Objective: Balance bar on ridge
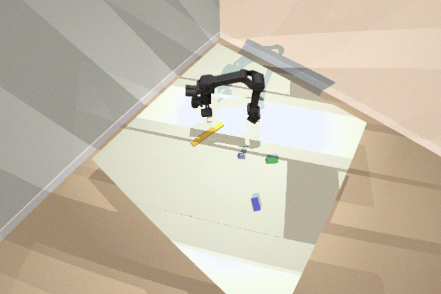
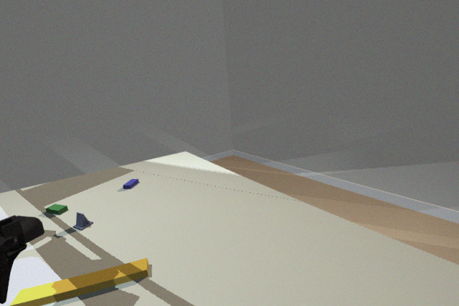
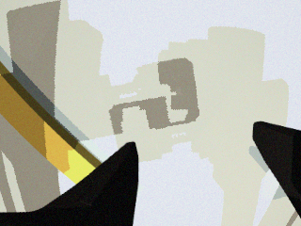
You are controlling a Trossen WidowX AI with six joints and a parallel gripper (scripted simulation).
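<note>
The yellow-orange bar lies flat on the table. The small grey-blue ridge stands apart from it, with nothing across it. My gripper is open and empty, above the table near the bar's bright yellow end. In the wrist view that end is partly hidden by the left finger, and the bar runs off to the upper left, outside the space between the fingers. Part of the gripper shows at the left edge of the exterior view.
A green block lies beside the ridge. A blue block lies farther from the arm. Shadows of the arm and bright light patches cross the table. Walls stand beyond two table edges in the top view.
</note>
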